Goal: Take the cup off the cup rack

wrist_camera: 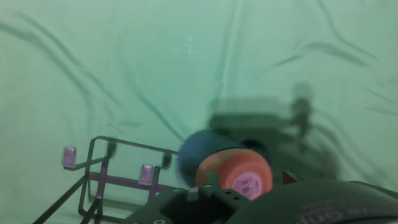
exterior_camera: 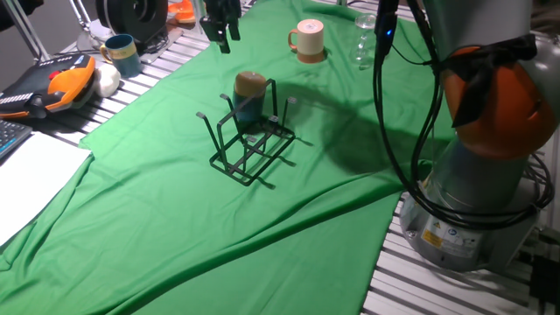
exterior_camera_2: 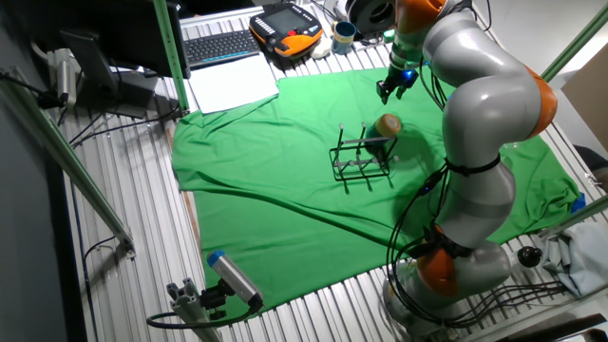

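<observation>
The cup (exterior_camera: 249, 96) is dark blue with a tan rounded end pointing up. It sits upside down on a prong of the black wire cup rack (exterior_camera: 251, 150) on the green cloth. My gripper (exterior_camera: 222, 31) hangs above and behind the rack, apart from the cup, with its fingers spread and empty. In the other fixed view the gripper (exterior_camera_2: 393, 87) is beyond the cup (exterior_camera_2: 387, 124) and rack (exterior_camera_2: 360, 161). The hand view shows the cup (wrist_camera: 219, 167) low in the frame beside rack prongs (wrist_camera: 146, 174); dark parts of the gripper show along the bottom edge.
A cream handled mug (exterior_camera: 307, 41) and a clear glass (exterior_camera: 365, 39) stand at the back. A teal mug (exterior_camera: 121, 54) and an orange-black pendant (exterior_camera: 54, 83) lie at the left, off the cloth. White paper (exterior_camera: 26, 175) is left; the robot base (exterior_camera: 477, 184) is right.
</observation>
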You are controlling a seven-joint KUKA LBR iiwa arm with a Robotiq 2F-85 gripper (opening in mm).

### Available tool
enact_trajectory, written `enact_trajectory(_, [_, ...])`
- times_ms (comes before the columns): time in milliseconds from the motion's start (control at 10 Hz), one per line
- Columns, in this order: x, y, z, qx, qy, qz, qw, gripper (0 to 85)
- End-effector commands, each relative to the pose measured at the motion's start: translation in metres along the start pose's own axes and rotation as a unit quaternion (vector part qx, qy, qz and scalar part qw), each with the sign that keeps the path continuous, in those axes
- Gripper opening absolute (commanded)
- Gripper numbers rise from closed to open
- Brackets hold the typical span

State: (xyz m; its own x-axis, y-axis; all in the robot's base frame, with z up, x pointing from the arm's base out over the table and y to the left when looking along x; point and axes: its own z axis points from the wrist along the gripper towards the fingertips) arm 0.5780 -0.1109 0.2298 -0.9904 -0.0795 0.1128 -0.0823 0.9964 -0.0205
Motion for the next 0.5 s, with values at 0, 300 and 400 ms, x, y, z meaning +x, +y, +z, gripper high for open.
enact_trajectory(0, [-0.001,-0.002,0.004,0.001,0.0,-0.002,1.0,68.0])
enact_trajectory(300, [0.0,-0.002,0.031,-0.011,-0.014,0.008,0.9998,85.0])
enact_trajectory(400, [0.003,-0.002,0.04,-0.015,-0.009,0.012,0.9998,85.0])
